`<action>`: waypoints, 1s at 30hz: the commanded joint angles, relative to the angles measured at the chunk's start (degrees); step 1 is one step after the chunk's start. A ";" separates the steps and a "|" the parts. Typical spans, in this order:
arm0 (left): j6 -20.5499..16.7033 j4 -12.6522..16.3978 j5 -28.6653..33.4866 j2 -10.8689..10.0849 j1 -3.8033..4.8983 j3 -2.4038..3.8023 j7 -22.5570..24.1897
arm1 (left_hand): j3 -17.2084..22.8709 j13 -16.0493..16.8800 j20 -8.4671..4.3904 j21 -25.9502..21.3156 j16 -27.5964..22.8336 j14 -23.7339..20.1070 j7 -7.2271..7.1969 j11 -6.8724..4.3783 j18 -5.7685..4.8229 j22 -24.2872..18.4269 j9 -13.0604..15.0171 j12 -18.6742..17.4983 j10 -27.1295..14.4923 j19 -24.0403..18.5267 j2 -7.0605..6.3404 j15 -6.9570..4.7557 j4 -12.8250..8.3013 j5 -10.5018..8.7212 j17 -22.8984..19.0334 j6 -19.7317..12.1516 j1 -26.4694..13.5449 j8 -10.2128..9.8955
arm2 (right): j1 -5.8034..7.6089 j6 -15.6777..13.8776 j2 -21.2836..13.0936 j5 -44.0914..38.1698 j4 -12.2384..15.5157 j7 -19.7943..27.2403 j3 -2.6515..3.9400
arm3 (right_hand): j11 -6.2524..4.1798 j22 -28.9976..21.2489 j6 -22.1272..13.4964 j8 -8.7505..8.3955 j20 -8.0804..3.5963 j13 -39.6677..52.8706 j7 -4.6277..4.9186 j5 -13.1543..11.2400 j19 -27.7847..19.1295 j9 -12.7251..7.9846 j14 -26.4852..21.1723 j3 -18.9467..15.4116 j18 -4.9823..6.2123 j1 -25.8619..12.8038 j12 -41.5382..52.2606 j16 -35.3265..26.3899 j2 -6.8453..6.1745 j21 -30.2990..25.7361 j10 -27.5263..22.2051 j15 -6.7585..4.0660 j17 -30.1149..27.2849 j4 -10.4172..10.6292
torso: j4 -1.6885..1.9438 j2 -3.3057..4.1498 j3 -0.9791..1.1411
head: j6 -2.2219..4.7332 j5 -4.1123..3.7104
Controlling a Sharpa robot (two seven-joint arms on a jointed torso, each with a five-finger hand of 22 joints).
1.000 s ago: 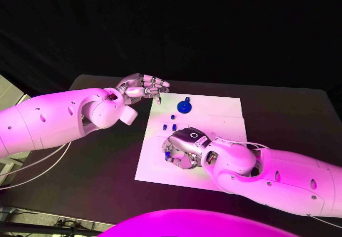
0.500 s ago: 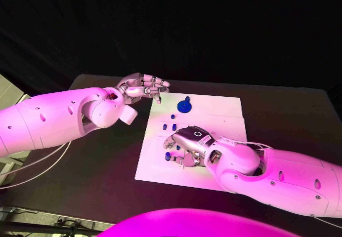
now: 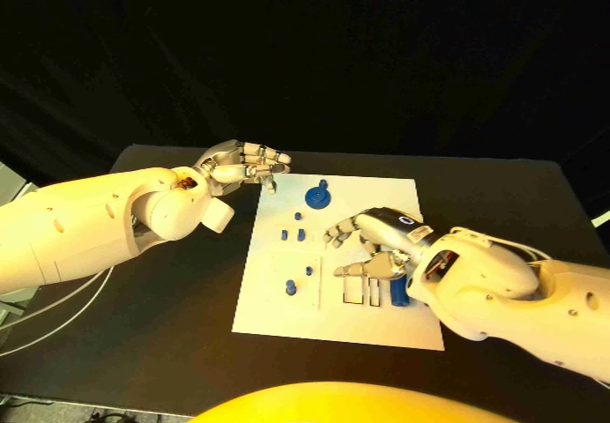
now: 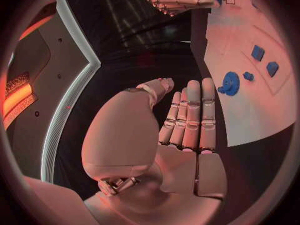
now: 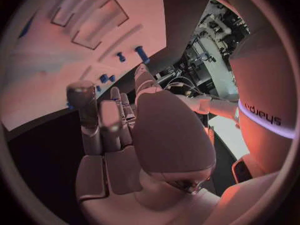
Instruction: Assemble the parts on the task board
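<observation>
The white task board [image 3: 382, 328] lies in the middle of the table. A blue gear [image 3: 318, 194] sits near its far edge, also in the left wrist view [image 4: 230, 83]. Several small blue parts [image 3: 301, 234] stand along the board's left half. A long blue bar [image 3: 400, 292] lies beside two rectangular slots [image 3: 357, 292]. My right hand [image 3: 371, 247] hovers over the board's middle, fingers spread and empty; in the right wrist view its palm [image 5: 119, 135] holds nothing. My left hand [image 3: 248, 163] hangs at the board's far left corner with nothing in it [image 4: 187, 120].
The black table [image 3: 178, 326] surrounds the board, with bare surface to its left and right. My right forearm [image 3: 509, 295] lies over the board's near right corner. Small blue pegs [image 5: 139, 52] and the slots [image 5: 94, 27] appear in the right wrist view.
The camera has shifted. My right hand has moved right from the board's near left part and spread its fingers, uncovering small blue parts there. The left hand stays put.
</observation>
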 commanded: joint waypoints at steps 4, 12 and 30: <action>1.17 0.08 0.30 0.03 0.02 0.03 0.62 | -0.26 -0.07 0.19 -0.34 0.02 -0.17 1.19 -0.06 0.81 -0.07 -0.07 0.13 -0.27 0.03 0.12 0.38 -0.07 0.32 0.10 -0.43 0.29 0.30 | 2.82 1.00 -8.49 21.62 0.92 2.51 0.00 | -1.62 4.40 4.33 3.34 -0.98 3.08 -0.52 -0.19 2.95 0.40 2.04 -1.37 -1.44 -3.37 6.73 3.43 2.10 10.95 12.08 -1.17 5.81 0.11 | -0.66 -0.49 -0.13 | 0.54 -2.00; 1.18 0.52 0.30 -0.32 -0.05 0.02 1.40 | -0.32 -0.08 0.20 -0.39 0.02 -0.19 1.18 -0.06 0.81 -0.10 -0.07 0.16 -0.27 0.02 0.10 0.40 -0.01 0.32 0.09 -0.44 0.22 0.32 | 3.64 4.79 -17.25 24.34 1.96 -4.41 -0.67 | -4.77 11.81 3.03 17.42 -3.53 71.95 -3.81 3.44 6.64 6.79 5.43 -8.55 -4.55 -13.31 67.18 12.83 5.99 32.15 26.51 -3.74 23.37 0.26 | -1.36 -0.70 0.13 | 1.05 -3.11; 1.21 1.12 0.31 -0.82 -0.61 0.01 1.89 | -0.32 -0.09 0.21 -0.44 0.01 -0.21 1.16 -0.08 0.81 -0.13 -0.06 0.21 -0.24 0.01 0.18 0.40 0.04 0.35 0.09 -0.41 0.22 0.38 | -1.49 3.19 -16.57 16.65 3.15 -18.47 -1.93 | -5.14 14.00 3.15 20.10 -3.69 81.77 -4.29 2.80 8.24 7.74 7.07 -12.10 -6.18 -17.87 73.42 16.77 7.40 42.66 31.89 -3.93 32.95 0.32 | -1.06 -0.67 0.00 | 0.75 -3.87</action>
